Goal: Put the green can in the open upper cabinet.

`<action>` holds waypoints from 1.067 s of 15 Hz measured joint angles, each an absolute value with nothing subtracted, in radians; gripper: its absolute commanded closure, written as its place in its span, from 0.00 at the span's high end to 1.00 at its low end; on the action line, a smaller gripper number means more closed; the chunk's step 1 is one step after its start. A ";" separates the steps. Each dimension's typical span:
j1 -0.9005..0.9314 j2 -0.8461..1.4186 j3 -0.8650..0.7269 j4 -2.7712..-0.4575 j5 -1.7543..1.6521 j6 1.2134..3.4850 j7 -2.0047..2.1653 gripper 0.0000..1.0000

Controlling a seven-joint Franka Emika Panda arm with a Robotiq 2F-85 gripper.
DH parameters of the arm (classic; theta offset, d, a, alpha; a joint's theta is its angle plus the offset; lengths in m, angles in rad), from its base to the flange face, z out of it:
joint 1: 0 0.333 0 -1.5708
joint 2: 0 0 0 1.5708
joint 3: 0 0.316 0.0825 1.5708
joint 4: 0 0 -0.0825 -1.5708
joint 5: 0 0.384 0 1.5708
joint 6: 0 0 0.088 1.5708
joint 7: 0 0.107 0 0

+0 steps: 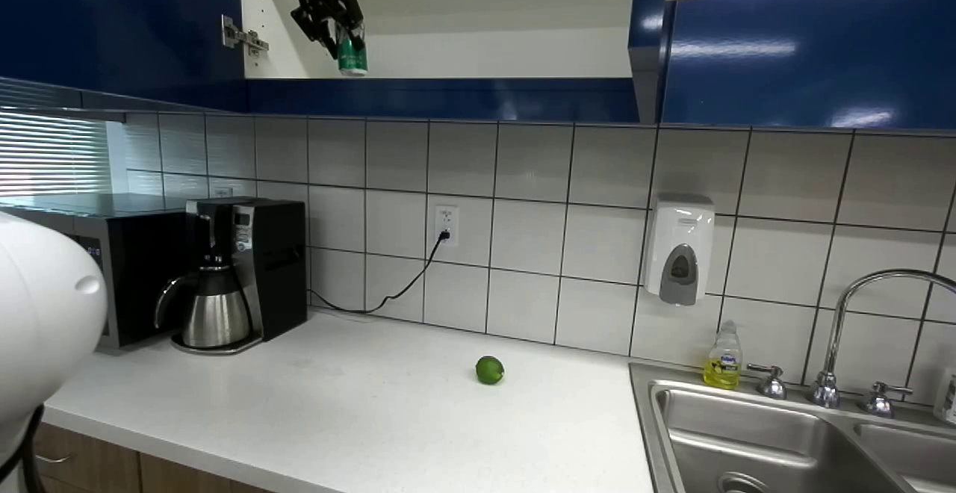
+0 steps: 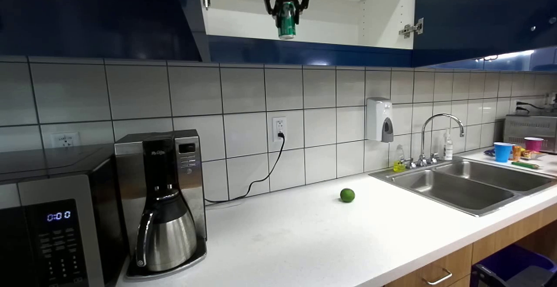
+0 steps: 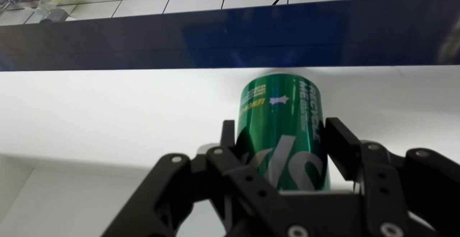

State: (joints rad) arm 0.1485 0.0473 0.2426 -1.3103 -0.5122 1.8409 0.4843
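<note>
In the wrist view, holding the green can in the gripper, narrowed onto both sides. Held roughly upright, with the white inside of the open upper cabinet behind and the cabinet's blue lower edge close by the base in both exterior views; cannot tell whether touching that edge or past it. Lower down, in an exterior view, from near to far: a microwave, a coffee maker, a lime on the white counter, a steel sink, then a blue cup and a pink cup.
</note>
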 measured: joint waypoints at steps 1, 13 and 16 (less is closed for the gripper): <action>0.149 0.056 0.242 -1.303 -0.512 1.836 0.484 0.39; 0.148 0.098 0.235 -1.260 -0.512 1.827 0.485 0.91; 0.148 0.104 0.234 -1.251 -0.512 1.825 0.485 1.00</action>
State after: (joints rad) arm 0.1483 0.1036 0.2335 -1.2510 -0.5119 1.8249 0.4849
